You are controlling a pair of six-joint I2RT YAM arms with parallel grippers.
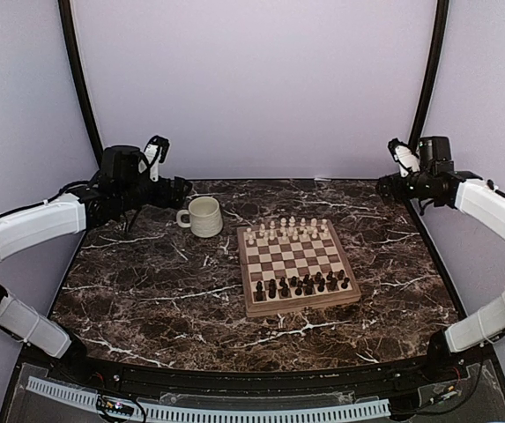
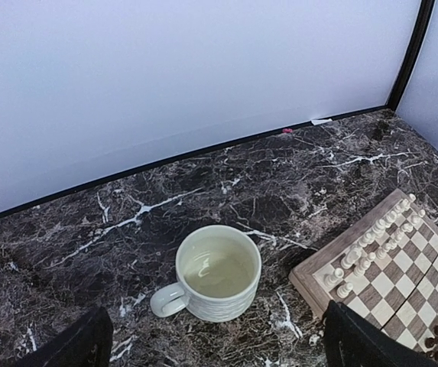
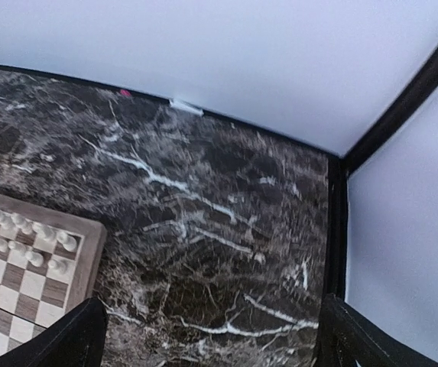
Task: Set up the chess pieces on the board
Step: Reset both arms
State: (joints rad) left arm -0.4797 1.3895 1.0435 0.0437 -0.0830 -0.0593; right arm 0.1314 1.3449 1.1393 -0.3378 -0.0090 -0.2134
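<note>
The board [image 1: 298, 261] lies right of centre on the dark marble table. Cream-white chess pieces [image 1: 287, 231] stand in rows along its far side, dark chess pieces [image 1: 303, 284] along its near side. My left gripper [image 1: 184, 187] hovers high at the back left, open, with nothing between its fingers [image 2: 77, 345]; below it sit the mug and the board's corner [image 2: 310, 277] with white pieces [image 2: 364, 256]. My right gripper [image 1: 381, 186] hovers at the back right, open and empty, its fingers [image 3: 66, 342] over bare marble beside the board's edge [image 3: 90, 252].
A cream mug [image 1: 203, 216] stands left of the board, pale liquid inside [image 2: 217, 269], handle toward the left. Purple walls and black corner posts [image 1: 427, 79] close in the back and sides. A black rail [image 3: 335, 229] marks the table's right edge.
</note>
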